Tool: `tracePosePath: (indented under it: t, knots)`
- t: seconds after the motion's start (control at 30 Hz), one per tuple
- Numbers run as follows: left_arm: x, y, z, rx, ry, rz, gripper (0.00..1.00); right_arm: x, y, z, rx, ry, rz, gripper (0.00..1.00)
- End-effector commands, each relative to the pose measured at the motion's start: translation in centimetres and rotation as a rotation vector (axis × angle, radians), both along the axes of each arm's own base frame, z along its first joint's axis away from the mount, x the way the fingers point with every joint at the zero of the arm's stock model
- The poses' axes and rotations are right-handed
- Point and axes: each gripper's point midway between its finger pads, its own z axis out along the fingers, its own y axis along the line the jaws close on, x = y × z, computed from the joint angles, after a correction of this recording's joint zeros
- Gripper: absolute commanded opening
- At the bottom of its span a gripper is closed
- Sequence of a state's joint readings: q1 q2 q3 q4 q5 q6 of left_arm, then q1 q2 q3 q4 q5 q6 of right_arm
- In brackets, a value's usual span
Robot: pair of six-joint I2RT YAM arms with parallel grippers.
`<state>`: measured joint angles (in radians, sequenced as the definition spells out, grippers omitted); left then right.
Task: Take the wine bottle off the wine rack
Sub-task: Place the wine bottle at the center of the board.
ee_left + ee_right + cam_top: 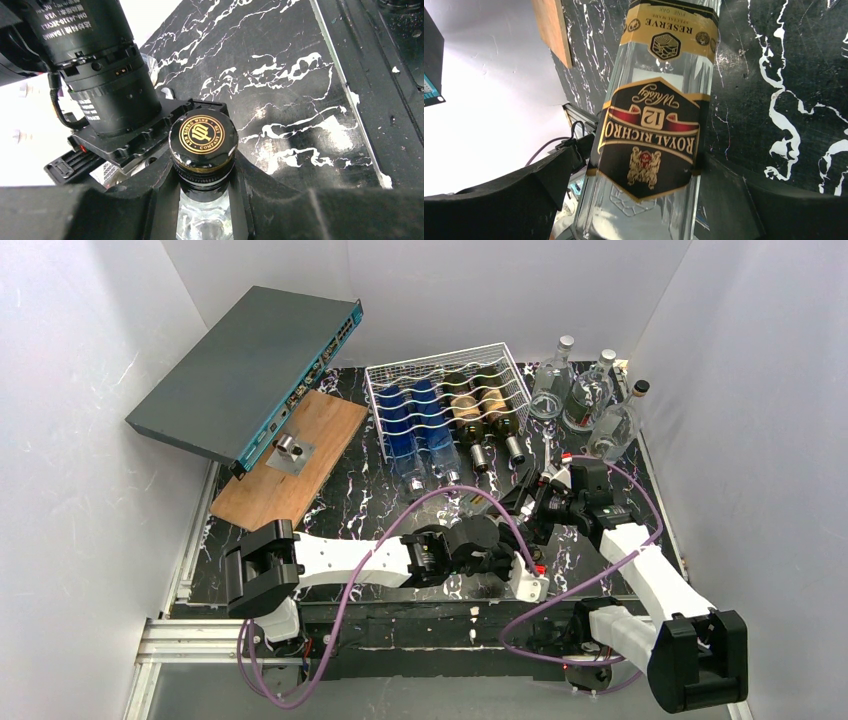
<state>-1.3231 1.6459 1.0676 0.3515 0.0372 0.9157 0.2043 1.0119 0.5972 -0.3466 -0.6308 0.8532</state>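
Meeting just in front of the white wire wine rack (447, 400), both arms stretch low and inward: the left gripper (204, 197) clenches the clear glass wine bottle (649, 130) by the neck below its black-and-gold cap (202, 136), and the right gripper (644, 200) is open around its labelled body. Bare black marbled worktop (350, 505) lies open before the rack's near edge. The bottle is held off the rack, long axis slightly tilted, cap uppermost and base toward the worktop.

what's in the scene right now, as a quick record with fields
wine rack: two blue bottles and two brown bottles lying in it
held bottle: clear, labelled, off the rack, in front of it
left fingers: shut on its neck below the cap
right fingers: open around its labelled body
beside rack: three clear bottles standing on its right
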Motion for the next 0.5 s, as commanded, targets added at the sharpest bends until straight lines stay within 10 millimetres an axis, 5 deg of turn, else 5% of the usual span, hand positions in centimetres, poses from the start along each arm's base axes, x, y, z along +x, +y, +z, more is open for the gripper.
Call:
tracePosePath:
  t: [0.0, 0.47]
  knots:
    - [1.9, 1.2, 3.2, -0.084, -0.052, 0.089, 0.00, -0.2, 0.5, 2.0, 0.037, -0.078, 0.049, 0.98]
    - [2.2, 5.4, 6.5, -0.206, 0.047, 0.229, 0.00, 0.0, -0.2, 2.7, -0.013, -0.145, 0.085, 0.98]
